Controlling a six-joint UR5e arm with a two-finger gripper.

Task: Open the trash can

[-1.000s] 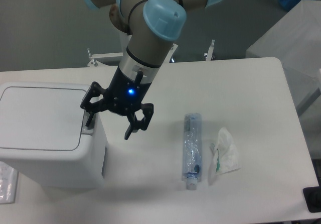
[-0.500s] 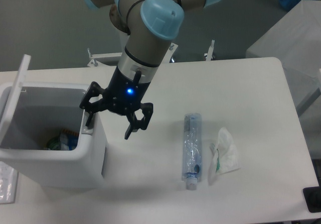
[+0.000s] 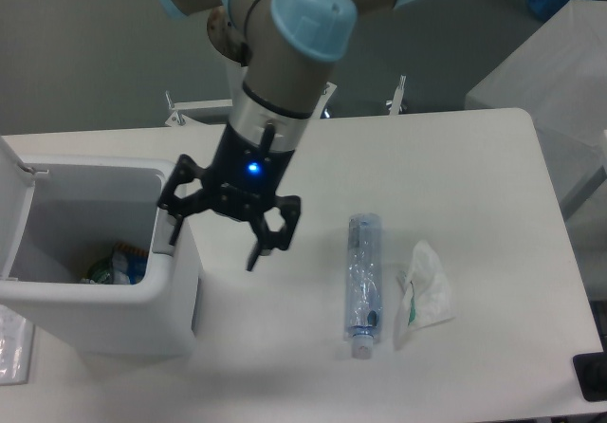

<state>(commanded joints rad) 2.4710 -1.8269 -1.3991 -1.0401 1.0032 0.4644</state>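
Note:
The trash can point(image 3: 142, 314) is a big white boxy bin at the left of the table. Its lid point(image 3: 11, 200) stands swung up at the far left edge, so the inside shows, with some coloured rubbish point(image 3: 114, 266) at the bottom. The grey tab point(image 3: 163, 249) sits on the bin's right rim. My gripper point(image 3: 216, 235) is open and empty, fingers spread wide. One fingertip point(image 3: 174, 231) hangs just over the bin's right rim by the tab. The other fingertip point(image 3: 254, 255) is over the table to the right of the bin.
A clear crushed plastic bottle point(image 3: 362, 282) lies lengthwise on the table right of the gripper. A crumpled white wrapper point(image 3: 424, 295) lies beside it. A clear bag point(image 3: 11, 345) shows at the bottom left. A black object point(image 3: 592, 377) sits at the bottom right corner.
The lid was shut one second ago, then sprang up and has swung further back to the left. My gripper has lifted slightly and shifted a little to the right, still open.

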